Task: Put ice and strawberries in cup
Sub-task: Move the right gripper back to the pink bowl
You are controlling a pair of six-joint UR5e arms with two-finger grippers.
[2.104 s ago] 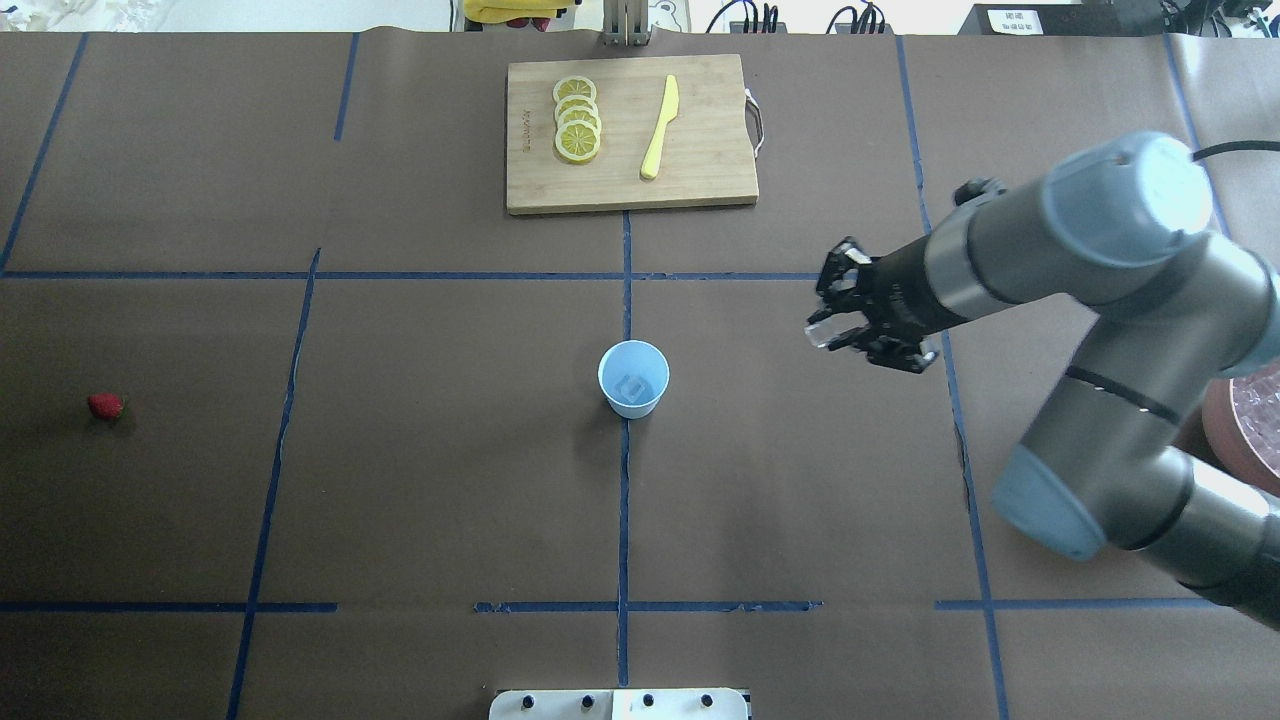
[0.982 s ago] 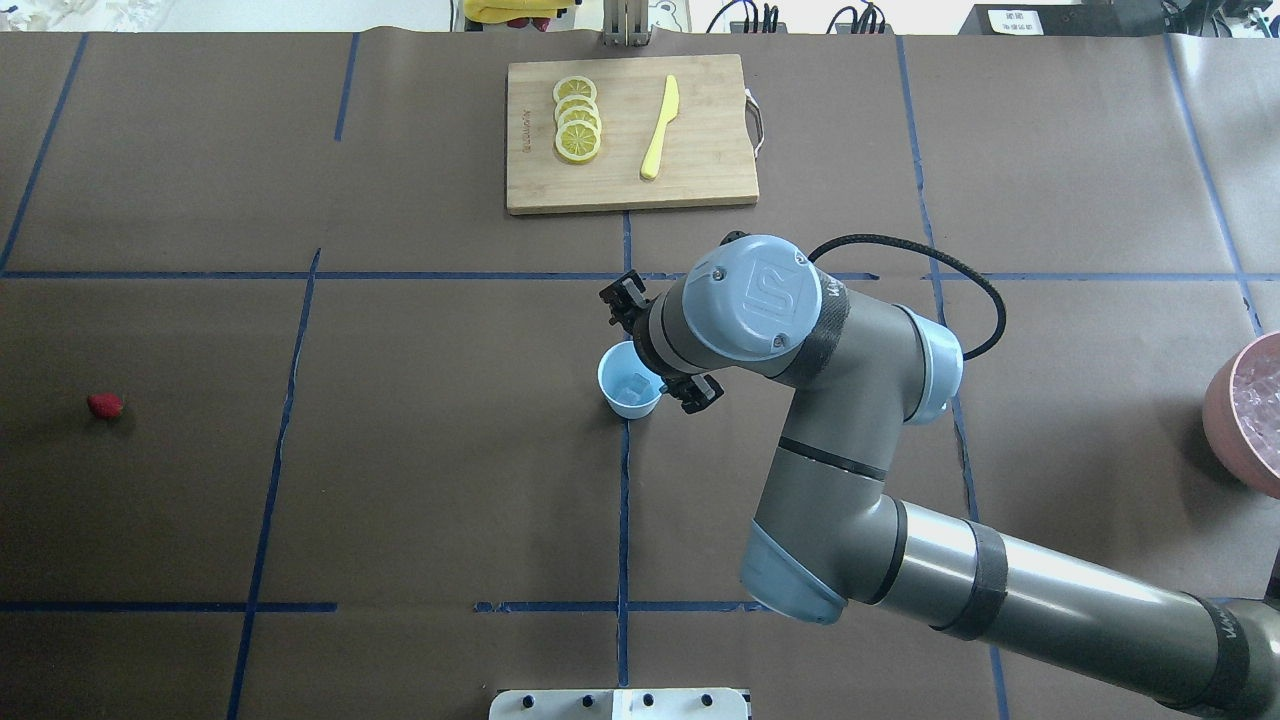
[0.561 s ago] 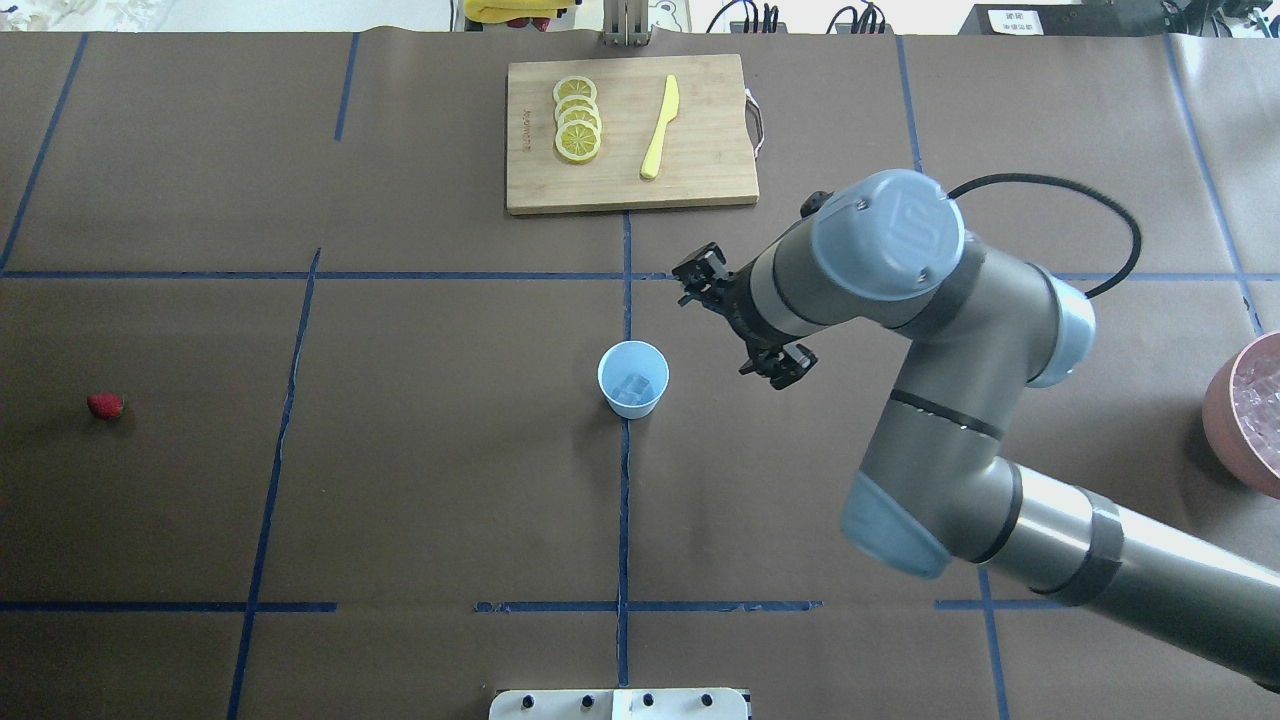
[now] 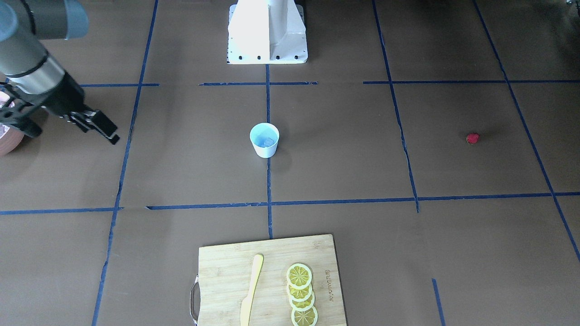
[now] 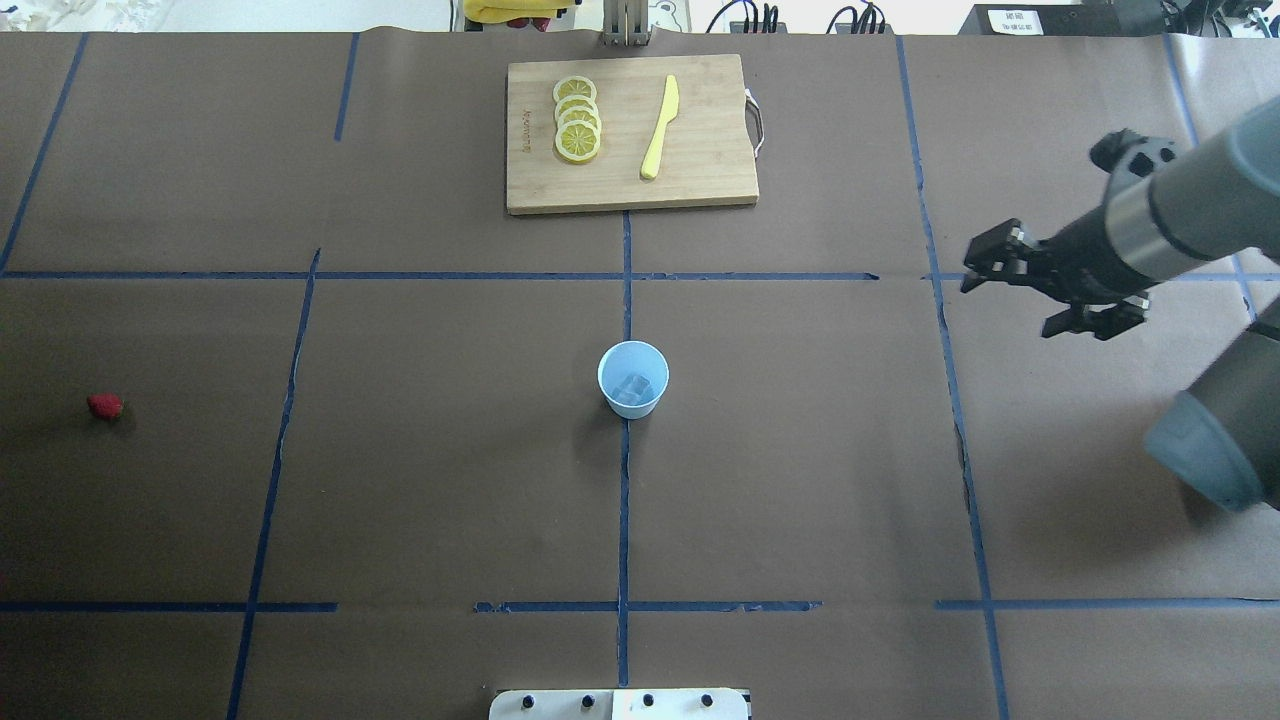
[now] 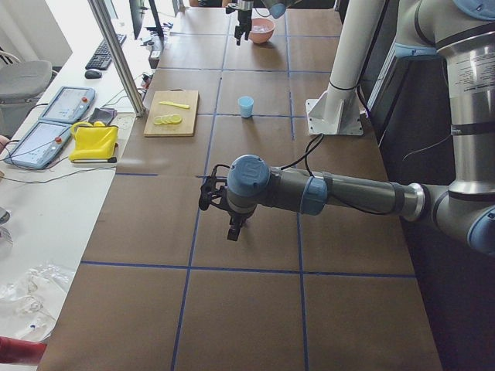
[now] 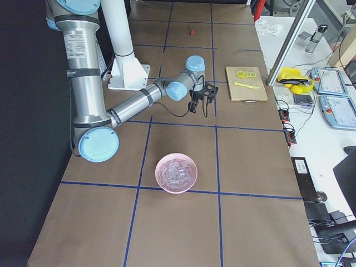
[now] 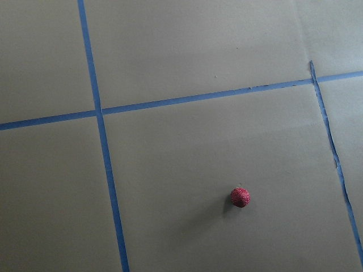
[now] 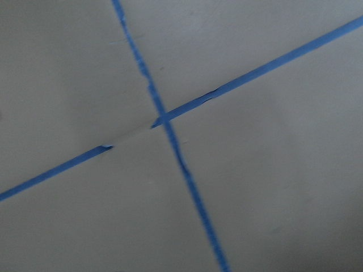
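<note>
The white cup [image 5: 633,378] with a pale blue inside stands at the table's centre, also in the front view [image 4: 264,139]. Clear ice [image 5: 630,388] lies in it. More ice fills the pink bowl [image 7: 176,172]. The red strawberry [image 5: 105,405] lies alone on the far left and shows in the left wrist view [image 8: 240,196]. My right gripper [image 5: 1005,308] is open and empty, well right of the cup and above the table; in the front view [image 4: 72,136] it is next to the bowl. My left gripper [image 6: 220,207] shows only in the left side view, so I cannot tell whether it is open.
A wooden cutting board [image 5: 700,170] with lemon slices [image 5: 577,120] and a yellow knife [image 5: 660,128] lies at the far side. The pink bowl's rim [image 4: 5,142] sits at the table's right end. Blue tape lines cross the brown cover. The robot base [image 4: 267,31] is at the near edge.
My right gripper carried an ice cube left to the cup and held over it. It then swung back right without the cube. The strawberry and the cup have not moved.
</note>
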